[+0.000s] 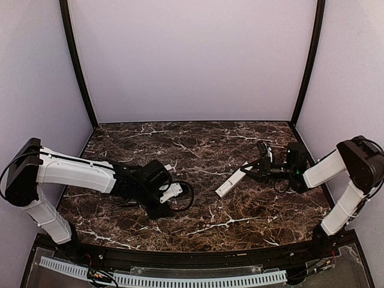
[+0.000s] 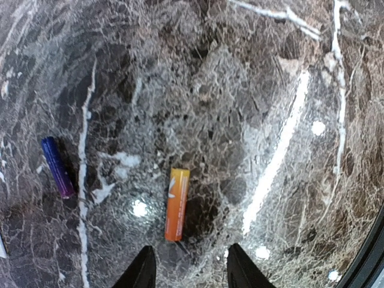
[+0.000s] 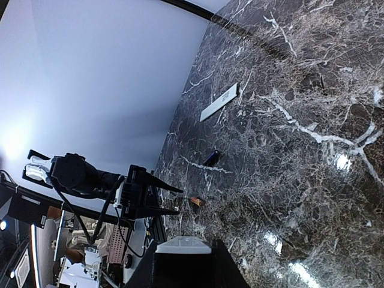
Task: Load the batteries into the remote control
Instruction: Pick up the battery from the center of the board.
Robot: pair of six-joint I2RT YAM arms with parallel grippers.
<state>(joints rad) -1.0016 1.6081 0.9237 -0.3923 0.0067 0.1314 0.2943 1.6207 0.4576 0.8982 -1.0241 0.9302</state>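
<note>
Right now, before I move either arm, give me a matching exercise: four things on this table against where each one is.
Things:
1. orange battery
2. purple battery
3. remote control
4. white cover strip

Places:
A. gripped in the right claw
B. flat on the marble tabletop, away from both claws
C. just ahead of the open left claw
D. left of the orange one in the left wrist view

Pairs: 1-C, 2-D, 3-A, 4-B
</note>
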